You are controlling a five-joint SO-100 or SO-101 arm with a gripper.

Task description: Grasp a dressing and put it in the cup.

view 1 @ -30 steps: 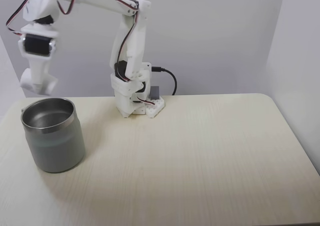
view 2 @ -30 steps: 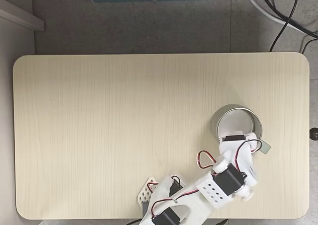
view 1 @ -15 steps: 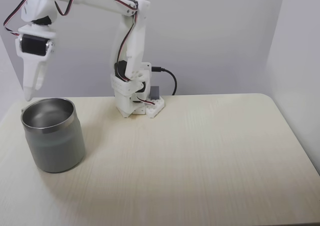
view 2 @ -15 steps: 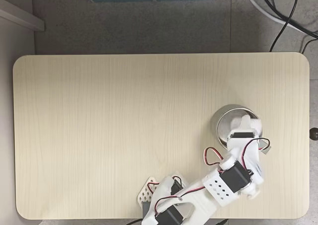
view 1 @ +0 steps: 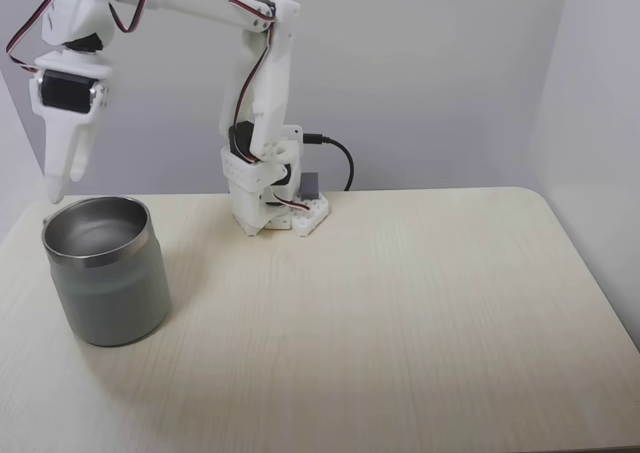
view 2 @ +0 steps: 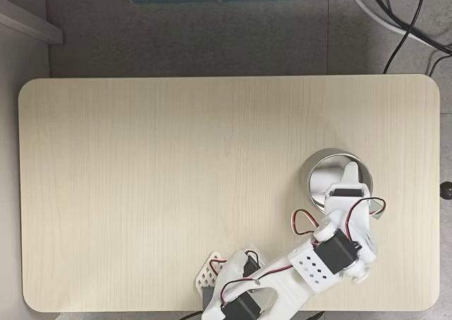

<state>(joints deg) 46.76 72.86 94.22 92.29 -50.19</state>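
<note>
A pale wood-grain tabletop (view 1: pixel 400 303) with rounded corners carries the grey-green steel cup (view 1: pixel 105 273) near one end and the arm's white base (view 1: pixel 275 208) at the edge beside it.

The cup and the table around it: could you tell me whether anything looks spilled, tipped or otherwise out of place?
Nothing stands out. The cup stands upright on the table, with a white shape inside it in a fixed view, likely the dressing. The gripper hangs just above the rim.

claw (view 2: pixel 349 172) over cup (view 2: pixel 311 173), dressing (view 2: pixel 324 176) inside
</note>
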